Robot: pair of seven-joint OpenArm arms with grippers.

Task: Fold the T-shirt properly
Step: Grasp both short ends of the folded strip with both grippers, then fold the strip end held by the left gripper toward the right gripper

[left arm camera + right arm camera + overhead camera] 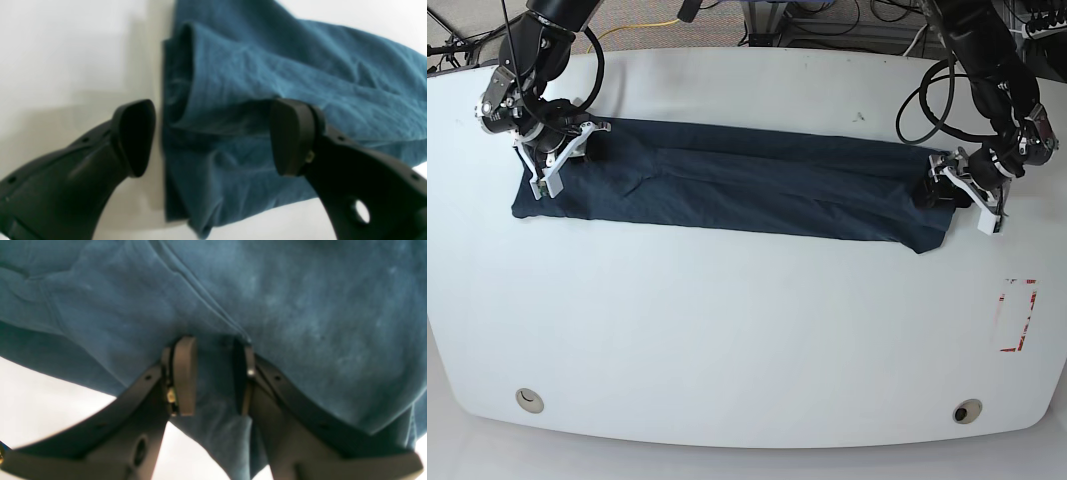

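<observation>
Across the upper half of the base view the T-shirt (737, 185) lies as a long narrow band on the white bench (747, 340), seemingly ready for a crosswise fold, with the left end effector (213, 136) spread wide astride its end and the right end effector (215, 373) narrowly parted, cloth between its pads

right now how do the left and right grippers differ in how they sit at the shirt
The left gripper has its jaws spread wide, one pad over bare table beside the T-shirt edge; the right gripper has its jaws much closer, with cloth between them. The left is at the shirt's end on the base view's right, the right at the opposite end. Both are low at the long folded strip.
</observation>
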